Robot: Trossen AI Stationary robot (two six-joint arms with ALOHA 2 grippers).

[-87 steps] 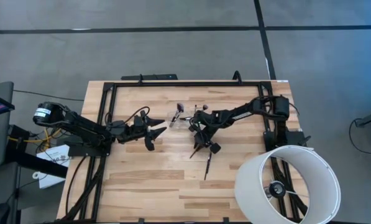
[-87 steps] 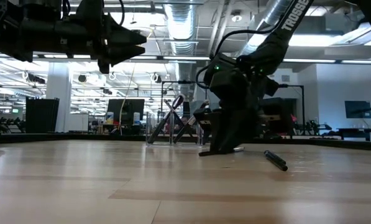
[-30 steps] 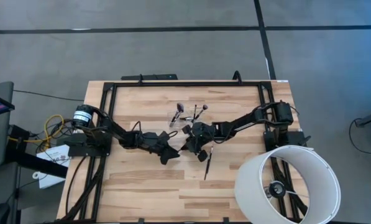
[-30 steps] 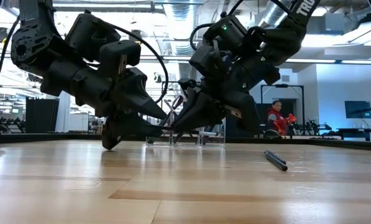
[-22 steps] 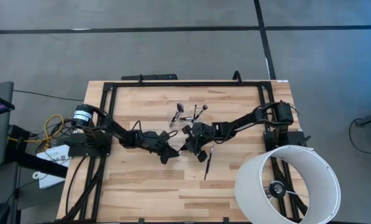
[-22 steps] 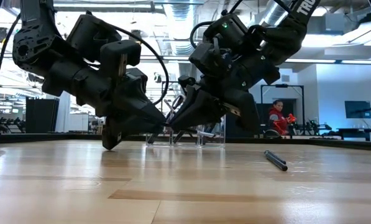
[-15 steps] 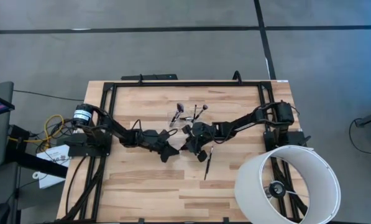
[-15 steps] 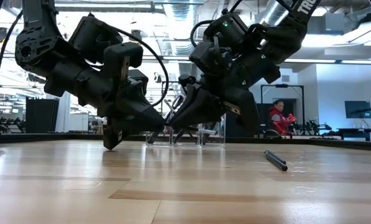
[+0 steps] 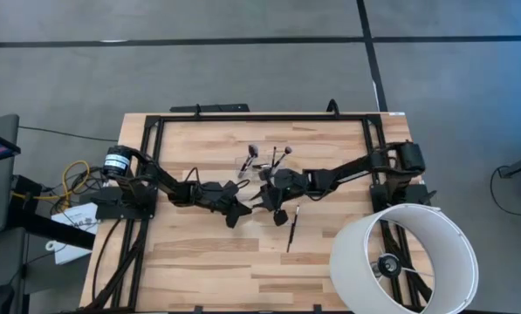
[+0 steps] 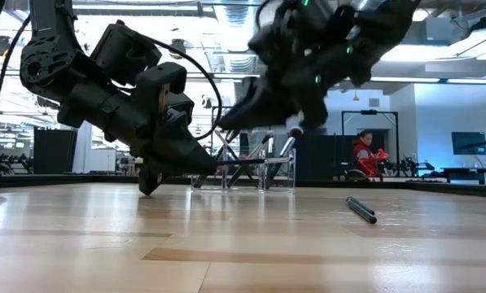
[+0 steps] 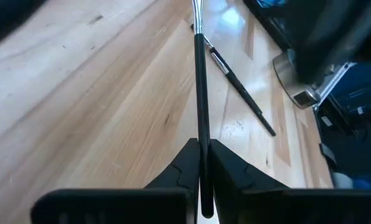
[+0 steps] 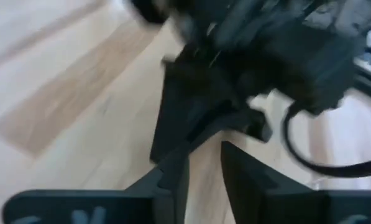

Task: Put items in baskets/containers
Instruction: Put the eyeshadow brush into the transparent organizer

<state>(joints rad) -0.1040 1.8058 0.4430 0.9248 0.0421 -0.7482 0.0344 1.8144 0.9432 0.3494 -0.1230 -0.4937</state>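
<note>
Wooden worktop (image 9: 199, 253), mid-area busy. Left gripper (image 11: 201, 163) jaws clenched on brush (image 11: 199, 93), held low, level. Right gripper (image 12: 201, 163) jaws released, empty, above. Cup (image 10: 263, 172) just behind; spare brush (image 10: 361, 209) on worktop. Risk: arms crowd together, may clip cup, topple it.

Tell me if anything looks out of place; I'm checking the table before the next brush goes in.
One brush lies loose on the table's wood, apart from the clear holder where others stand. The left pincer is shut on another brush. Nothing looks spilled or broken.
</note>
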